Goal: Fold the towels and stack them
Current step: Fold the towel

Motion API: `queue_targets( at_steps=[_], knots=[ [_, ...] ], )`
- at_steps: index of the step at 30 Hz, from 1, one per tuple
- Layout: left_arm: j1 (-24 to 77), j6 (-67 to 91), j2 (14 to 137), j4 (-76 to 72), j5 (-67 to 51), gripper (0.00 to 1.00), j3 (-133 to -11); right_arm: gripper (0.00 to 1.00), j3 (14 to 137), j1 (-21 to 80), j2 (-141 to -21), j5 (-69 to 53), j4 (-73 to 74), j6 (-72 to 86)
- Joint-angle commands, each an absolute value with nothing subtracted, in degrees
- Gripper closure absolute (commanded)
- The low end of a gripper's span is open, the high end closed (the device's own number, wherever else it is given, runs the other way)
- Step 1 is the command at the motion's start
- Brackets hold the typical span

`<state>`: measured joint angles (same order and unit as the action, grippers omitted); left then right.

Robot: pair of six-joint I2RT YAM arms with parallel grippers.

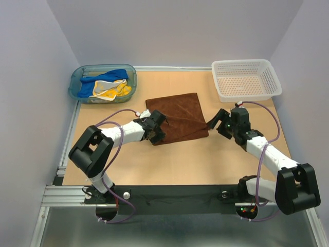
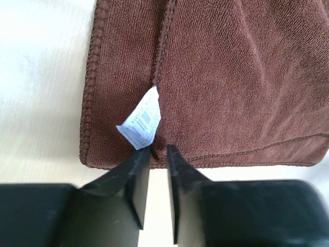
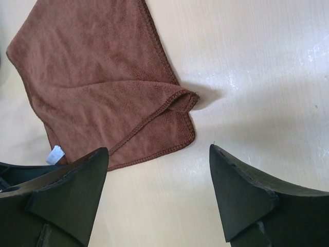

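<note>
Left gripper [image 2: 159, 149] nearly closed at the rust-brown towel [image 2: 231, 77] hem; I cannot confirm a hold. Right gripper [image 3: 158, 149] wide apart, empty. Soft, limp cloth: I'd pinch a corner.

Pale lavender walls [image 1: 169, 31], tan tabletop [image 1: 205, 162], perhaps wooden.

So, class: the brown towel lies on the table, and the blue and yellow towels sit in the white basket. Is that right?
Not quite: the blue towel and yellow towel sit in the teal tub, as the top view shows.
</note>
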<state>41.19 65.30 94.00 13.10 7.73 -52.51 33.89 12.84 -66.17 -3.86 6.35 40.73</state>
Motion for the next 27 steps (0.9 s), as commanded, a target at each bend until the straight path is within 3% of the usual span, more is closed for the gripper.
queue_targets(
  at_steps=[1, 4, 11, 15, 21, 27],
  knots=[
    [41.48, 65.39, 92.72, 13.89, 8.44, 0.72, -53.79, 0.17, 34.01, 13.45, -67.06, -2.37, 3.25, 40.34],
    [41.48, 65.39, 92.90, 13.80, 8.17, 0.76, -53.53, 0.17, 34.54, 13.36, -68.55, -2.64, 2.73, 41.22],
    [41.48, 64.86, 91.68, 14.24, 8.70, 1.00, -53.53, 0.23, 36.91, 13.36, -73.29, -2.03, 1.06, 44.47],
    [41.48, 64.16, 90.09, 15.38, 9.75, 1.00, -53.88, 0.30, 37.97, 13.36, -75.58, -1.50, 0.53, 46.23],
    [41.57, 62.85, 87.63, 17.84, 11.42, 1.00, -55.28, 0.49, 38.67, 13.36, -77.60, -0.27, -1.67, 46.76],
    [41.40, 62.14, 85.70, 19.60, 13.01, 1.00, -55.55, 0.57, 37.97, 13.27, -78.83, 3.16, -2.28, 45.97]
  ],
)
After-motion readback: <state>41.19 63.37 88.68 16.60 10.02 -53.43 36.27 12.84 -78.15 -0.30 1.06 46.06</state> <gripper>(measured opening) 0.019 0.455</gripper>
